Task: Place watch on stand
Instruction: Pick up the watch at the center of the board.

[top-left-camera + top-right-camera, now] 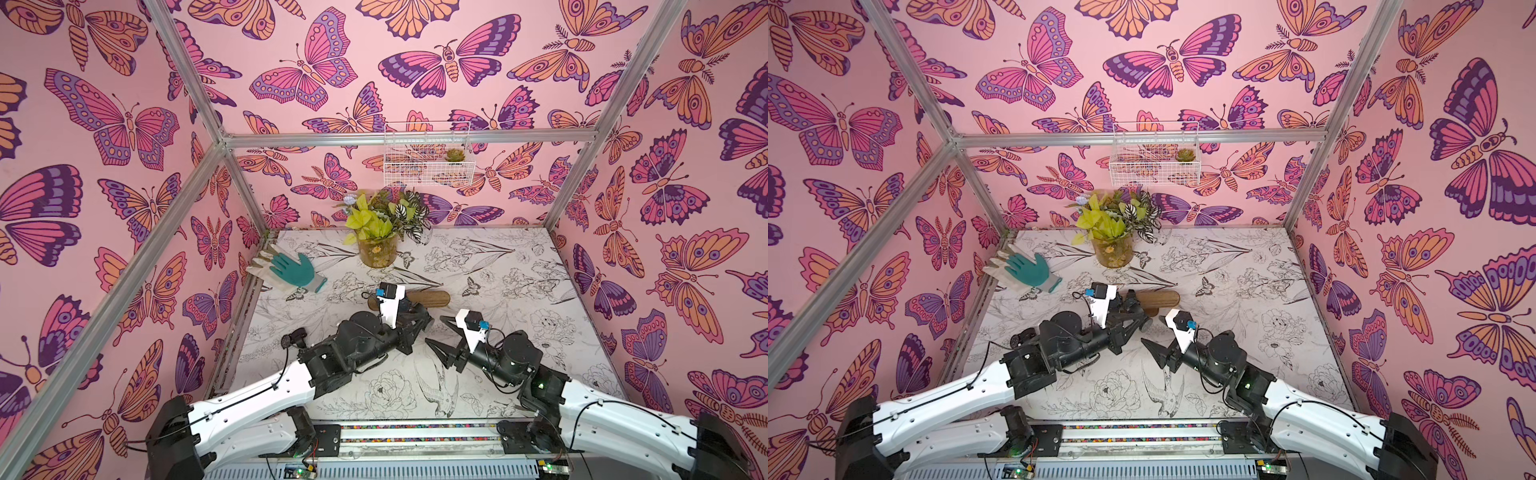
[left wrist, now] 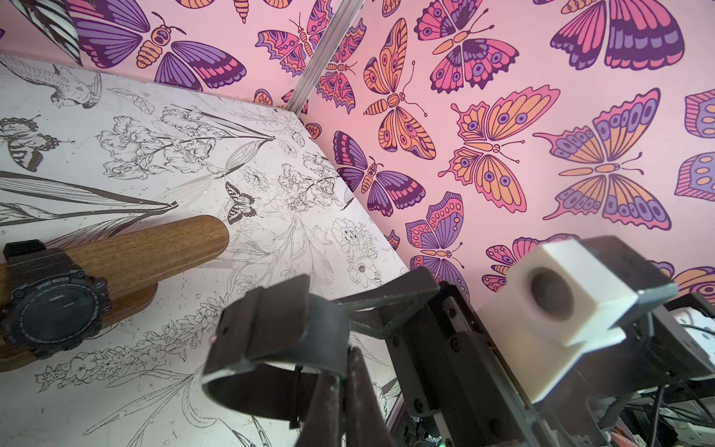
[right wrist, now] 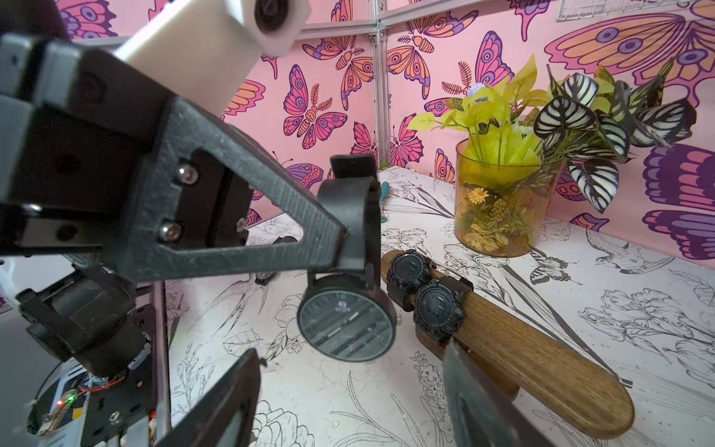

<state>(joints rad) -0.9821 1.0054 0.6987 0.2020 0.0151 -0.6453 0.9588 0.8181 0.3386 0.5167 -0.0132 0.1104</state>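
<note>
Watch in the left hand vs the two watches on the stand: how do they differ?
The held watch has a flat, smooth glass face with a thin rim; the stand watches have chunky, ridged cases. The held watch hangs in the air, its strap pinched by the left hand; the stand watches are wrapped around the wooden stand. All three are black with round dials.

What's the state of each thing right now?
left gripper: shut on the strap of the round-faced watch.
round-faced watch: hanging from left gripper, not on stand.
right gripper: open, empty.
stand: upright, two sport watches strapped around it.
glove: lying flat on table.
vase: upright, holding plants.
</note>
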